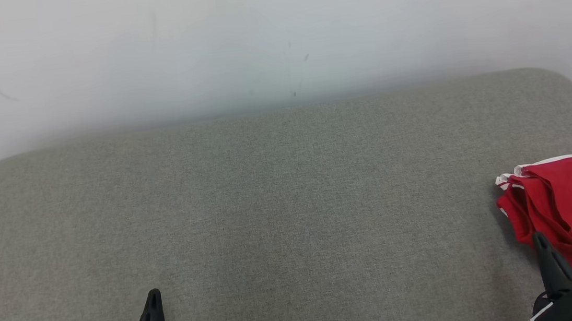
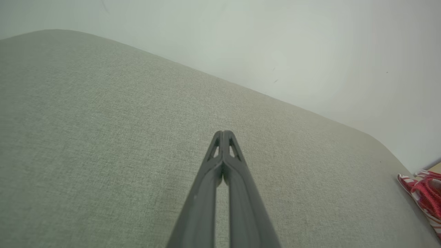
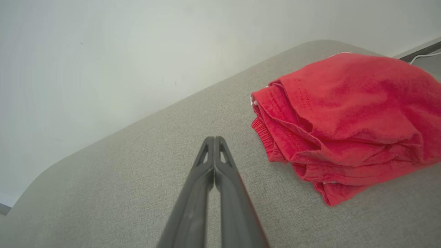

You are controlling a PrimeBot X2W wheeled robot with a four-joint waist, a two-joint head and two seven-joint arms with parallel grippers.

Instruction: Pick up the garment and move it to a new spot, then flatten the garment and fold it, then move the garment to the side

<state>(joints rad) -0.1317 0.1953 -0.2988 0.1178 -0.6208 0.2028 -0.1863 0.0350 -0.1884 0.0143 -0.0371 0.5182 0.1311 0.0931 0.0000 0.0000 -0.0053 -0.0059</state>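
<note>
Red garment [image 1: 568,201] with white trim, bundled in loose folds at the far right of the grey fabric-covered worktop [image 1: 290,207], partly cut off by the right edge of the head view. In the right wrist view, the same garment [image 3: 344,117] as a rumpled stack lying on the worktop, with layered hems and a ribbed band on its left side.

Right gripper [image 1: 540,241] at the lower right of the head view, jaws pressed together with nothing between them, tip overlapping the near edge of the garment in that view. In the right wrist view, the gripper [image 3: 214,141] to the left of the bundle and apart from it, bare fabric between.

Left gripper [image 1: 154,299] at the lower left of the head view, jaws also closed and empty, over bare worktop, well apart from the garment. In the left wrist view, the gripper [image 2: 224,135] with both dark fingers meeting at the tips.

Pale wall [image 1: 274,36] behind the worktop, with a few small dark marks.
</note>
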